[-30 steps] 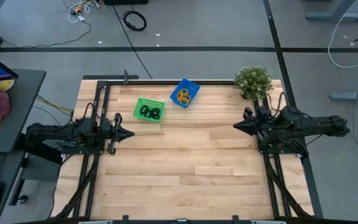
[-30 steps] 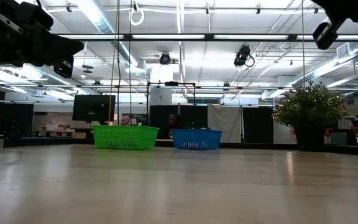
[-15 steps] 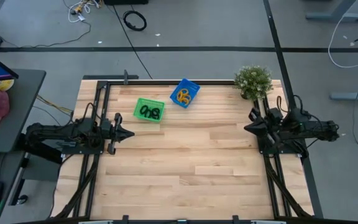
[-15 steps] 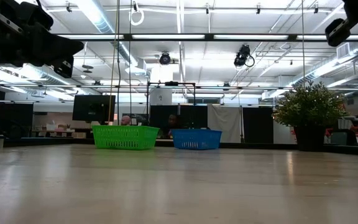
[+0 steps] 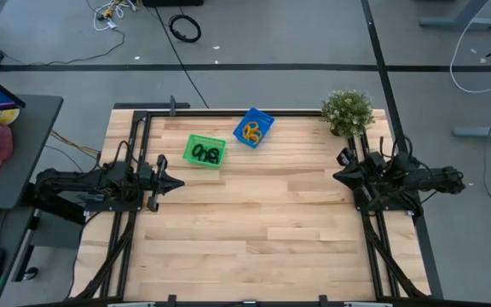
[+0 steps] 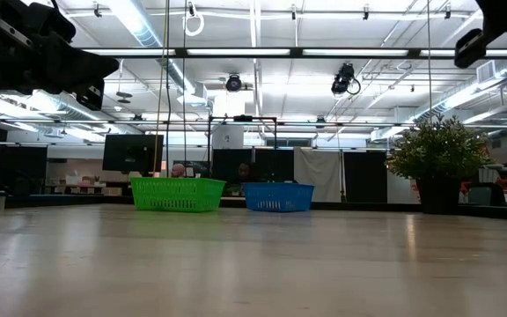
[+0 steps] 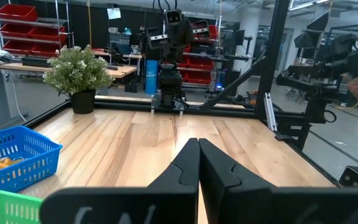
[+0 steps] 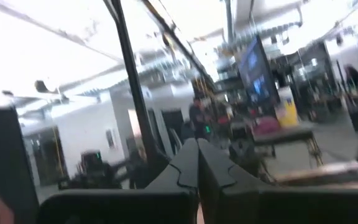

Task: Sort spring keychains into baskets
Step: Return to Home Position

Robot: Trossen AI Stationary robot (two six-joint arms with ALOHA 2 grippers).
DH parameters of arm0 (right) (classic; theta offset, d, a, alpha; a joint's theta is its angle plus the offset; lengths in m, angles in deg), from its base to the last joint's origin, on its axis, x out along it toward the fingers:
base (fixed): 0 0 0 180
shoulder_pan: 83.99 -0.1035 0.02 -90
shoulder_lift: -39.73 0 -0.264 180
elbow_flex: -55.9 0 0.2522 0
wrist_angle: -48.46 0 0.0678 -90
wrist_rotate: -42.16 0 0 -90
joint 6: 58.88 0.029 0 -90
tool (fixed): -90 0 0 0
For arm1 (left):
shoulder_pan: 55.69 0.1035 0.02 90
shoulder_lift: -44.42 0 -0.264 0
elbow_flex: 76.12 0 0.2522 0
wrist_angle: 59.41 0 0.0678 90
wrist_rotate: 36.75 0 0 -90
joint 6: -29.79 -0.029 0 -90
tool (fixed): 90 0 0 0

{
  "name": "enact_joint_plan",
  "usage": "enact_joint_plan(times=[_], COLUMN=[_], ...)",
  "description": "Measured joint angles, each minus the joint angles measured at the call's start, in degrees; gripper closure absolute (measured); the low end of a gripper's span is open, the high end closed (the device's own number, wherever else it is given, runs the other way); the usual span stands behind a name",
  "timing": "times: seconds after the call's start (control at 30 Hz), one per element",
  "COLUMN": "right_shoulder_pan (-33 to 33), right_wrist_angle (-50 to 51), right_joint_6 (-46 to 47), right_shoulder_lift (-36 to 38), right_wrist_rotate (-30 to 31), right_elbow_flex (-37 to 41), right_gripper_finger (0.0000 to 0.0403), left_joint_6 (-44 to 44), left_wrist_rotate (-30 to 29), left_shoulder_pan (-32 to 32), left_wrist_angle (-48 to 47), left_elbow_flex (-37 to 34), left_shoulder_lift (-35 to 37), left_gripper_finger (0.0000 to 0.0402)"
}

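The green basket (image 5: 205,152) holds black spring keychains (image 5: 206,153). The blue basket (image 5: 254,127) holds orange spring keychains (image 5: 251,131). Both baskets rest on their bottoms at the far side of the wooden table, and both show in the low view as the green basket (image 6: 176,194) and the blue basket (image 6: 278,196). My left gripper (image 5: 181,183) hovers shut and empty at the table's left side, pointing level across it; its wrist view shows the shut gripper (image 7: 198,149). My right gripper (image 5: 336,176) hovers shut and empty at the right side; in the right wrist view the gripper (image 8: 197,149) points up into the room.
A potted plant (image 5: 347,112) stands at the table's far right corner, just beyond my right arm. A black frame (image 5: 254,112) runs along the table's far edge. Bare wood (image 5: 254,222) spreads between the two arms and toward the near edge.
My right arm has folded back toward the table's right edge, so its gripper has drawn away from the table's middle. The gripper stays shut and empty.
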Motion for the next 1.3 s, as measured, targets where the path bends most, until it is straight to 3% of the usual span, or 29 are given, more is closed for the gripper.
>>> enact_joint_plan(times=[0.13,0.3,0.7,1.3], right_shoulder_pan=[0.0,0.0,0.1,0.1], right_wrist_angle=[-10.4,-6.6,14.7,15.3], right_joint_6=[2.2,0.3,-7.4,-12.3], right_shoulder_lift=[0.0,0.0,0.0,-4.4], right_wrist_rotate=[0.1,0.4,0.0,5.1], right_elbow_flex=[5.6,5.6,5.6,5.7], right_gripper_finger=[0.0403,0.0403,0.0403,0.0397], left_joint_6=[0.0,0.0,0.0,0.0], left_wrist_rotate=[0.0,0.0,0.0,0.0], left_shoulder_pan=[0.0,0.0,0.0,0.0], left_wrist_angle=[0.0,0.0,0.0,0.0], left_elbow_flex=[0.0,0.0,0.0,0.0], left_shoulder_lift=[0.0,0.0,0.0,0.0], left_gripper_finger=[0.0399,0.0399,0.0399,0.0399])
